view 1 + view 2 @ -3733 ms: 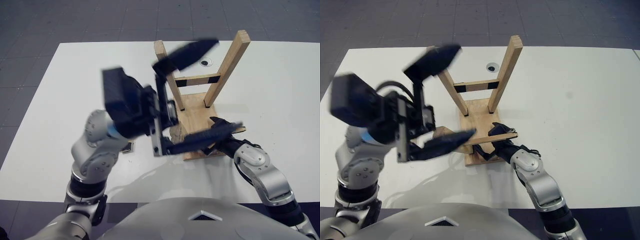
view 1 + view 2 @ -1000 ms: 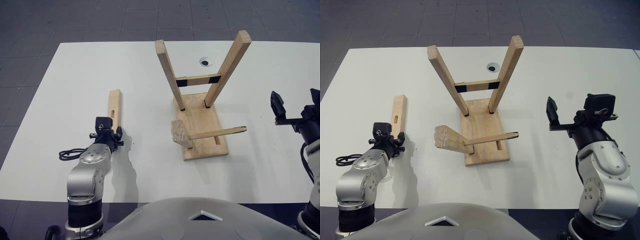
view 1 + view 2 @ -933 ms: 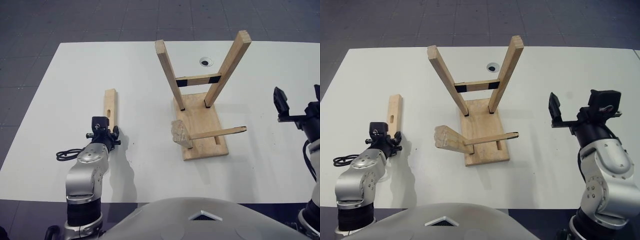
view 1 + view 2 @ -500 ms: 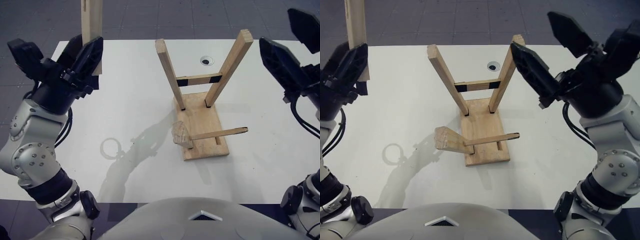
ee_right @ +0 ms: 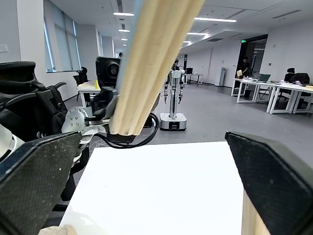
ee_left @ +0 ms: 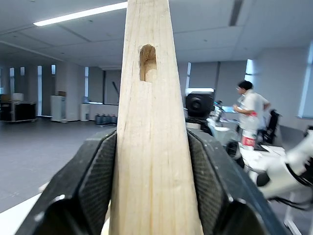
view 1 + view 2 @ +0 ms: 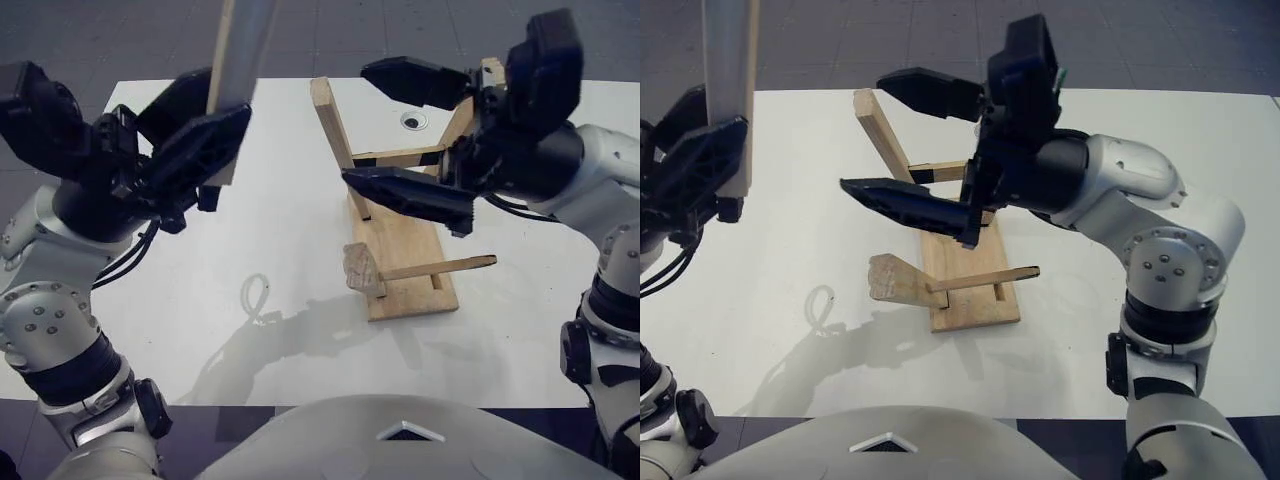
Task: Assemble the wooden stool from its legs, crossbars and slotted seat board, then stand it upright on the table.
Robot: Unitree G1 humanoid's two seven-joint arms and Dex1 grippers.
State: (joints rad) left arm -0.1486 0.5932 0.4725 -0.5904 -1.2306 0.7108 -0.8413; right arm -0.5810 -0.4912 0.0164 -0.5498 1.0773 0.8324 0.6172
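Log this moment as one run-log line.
left gripper: shut on loose leg, aloft | right gripper: open beside upright legs | seat board: flat on table

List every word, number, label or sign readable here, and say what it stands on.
No text is readable.
Wooden leg, seat board, crossbar: bare wood, no print; the crossbar bears only black bands.
Green sign high in the room behind: too small to read.

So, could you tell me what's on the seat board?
Two upright legs with a crossbar at the far end, a third leg lying nearer. The right gripper covers parts of both uprights.
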